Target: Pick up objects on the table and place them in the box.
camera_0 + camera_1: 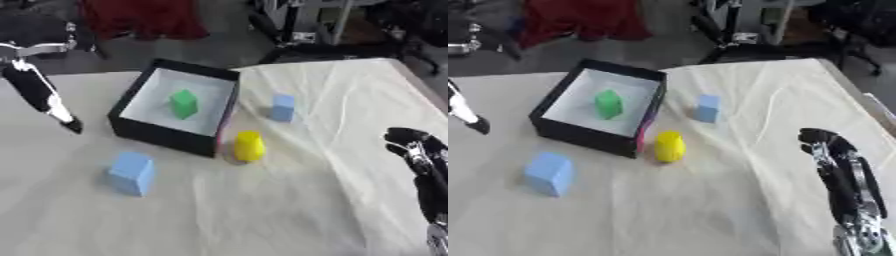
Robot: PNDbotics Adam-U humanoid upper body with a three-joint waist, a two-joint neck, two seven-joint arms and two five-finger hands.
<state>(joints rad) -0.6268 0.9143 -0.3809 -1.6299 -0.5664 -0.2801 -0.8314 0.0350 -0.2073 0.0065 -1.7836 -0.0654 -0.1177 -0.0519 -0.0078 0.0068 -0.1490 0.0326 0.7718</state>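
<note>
**Three pieces out, one in the box, both hands clear**

Nearest, the right hand [837, 165] rises at the table's [262, 215] near right edge, fingers bent to the left, holding nothing. Up and to its left stands the yellow rounded block [249, 145], upright, its long axis vertical, just beside the box's [131, 95] near right corner. The large light-blue cube [132, 173] sits toward the near left, apart from the box. Further back, the small light-blue block [283, 107] stands near the box's right wall. The left hand [52, 107] hangs over the left edge, fingers extended down, empty. Inside the box: a green block [184, 103]. Count: one yellow, two blue, one green. My call: the right hand is nearer the yellow.
</note>
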